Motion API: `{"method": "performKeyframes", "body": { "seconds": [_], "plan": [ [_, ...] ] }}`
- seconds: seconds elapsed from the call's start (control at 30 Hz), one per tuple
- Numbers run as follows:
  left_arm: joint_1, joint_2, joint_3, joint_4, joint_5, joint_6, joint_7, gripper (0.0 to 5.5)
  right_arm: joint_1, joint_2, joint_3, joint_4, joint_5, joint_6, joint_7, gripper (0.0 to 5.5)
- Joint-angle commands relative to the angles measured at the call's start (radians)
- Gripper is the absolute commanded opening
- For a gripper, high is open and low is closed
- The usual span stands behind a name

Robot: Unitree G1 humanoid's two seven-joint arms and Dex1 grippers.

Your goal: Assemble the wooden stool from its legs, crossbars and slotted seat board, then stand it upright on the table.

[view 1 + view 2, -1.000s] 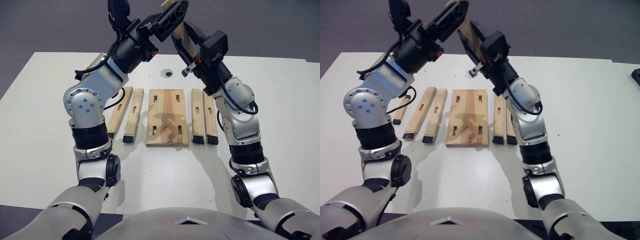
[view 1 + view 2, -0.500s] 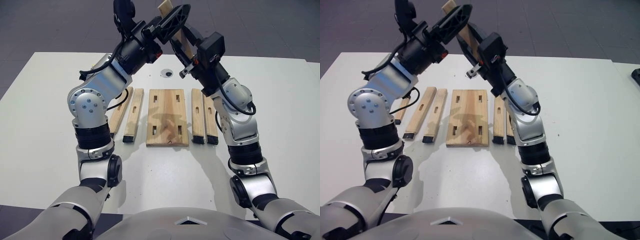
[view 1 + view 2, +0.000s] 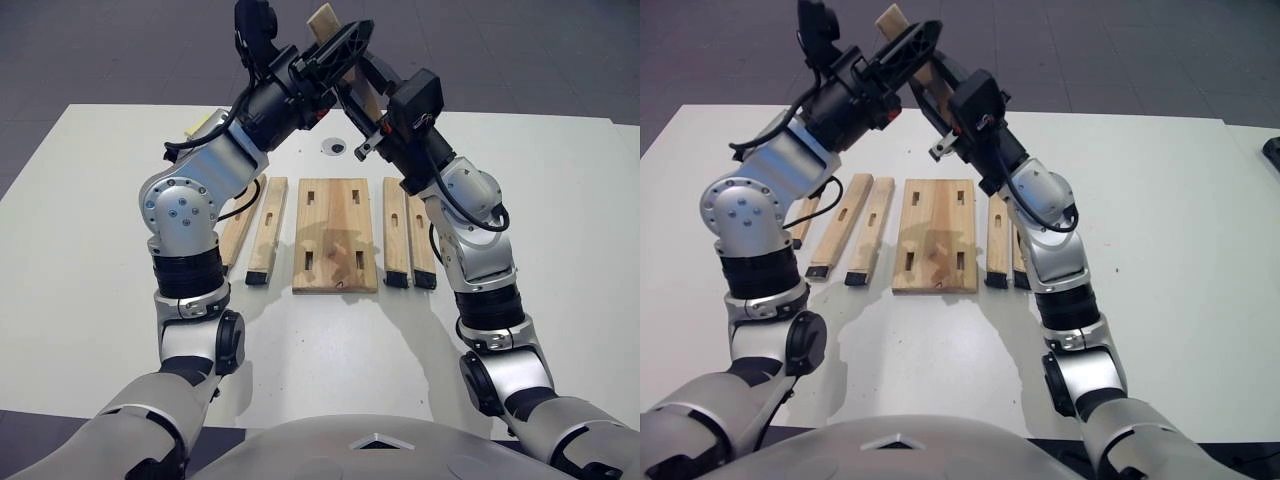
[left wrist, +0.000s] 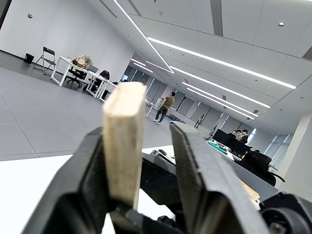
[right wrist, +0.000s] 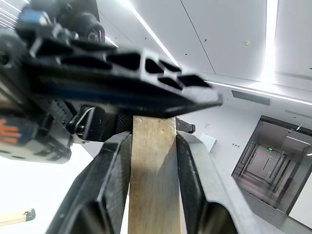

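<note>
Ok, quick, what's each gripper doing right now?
The left gripper: open around the wooden bar's end.
The right gripper: shut on the wooden bar.

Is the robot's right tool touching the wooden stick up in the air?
Touching. The right wrist view shows the stick squeezed between both fingers of the right tool, with no gap on either side.

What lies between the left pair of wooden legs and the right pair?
The slotted seat board lies flat, apart from the left pair and the right pair, as the left eye view shows.
</note>
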Motion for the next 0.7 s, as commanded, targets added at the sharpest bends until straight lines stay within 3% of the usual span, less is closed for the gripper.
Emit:
{"method": "performKeyframes", "body": {
  "seconds": [0.03,0.17,0.53,0.57,0.7],
  "plan": [
    [0.006,0.006,-0.003,0.007,0.014,-0.001,0.001,1.14,0.0,0.003,-0.005,0.013,-0.012,-0.004,-0.009,1.3],
    [0.006,0.004,-0.003,0.009,0.022,-0.007,0.002,0.62,0.004,0.0,-0.007,0.024,-0.019,-0.008,-0.011,1.3],
    [0.01,-0.007,0.003,0.033,0.084,-0.087,-0.013,0.61,0.022,-0.023,0.019,0.088,-0.081,0.026,-0.019,1.3],
    [0.012,-0.007,-0.002,0.04,0.113,-0.11,-0.013,0.61,0.025,-0.032,0.031,0.104,-0.103,0.043,-0.022,1.66],
    [0.025,0.001,-0.03,0.092,0.266,-0.234,-0.01,0.42,0.073,-0.08,0.06,0.162,-0.184,0.09,-0.028,2.23]
  ]
}}
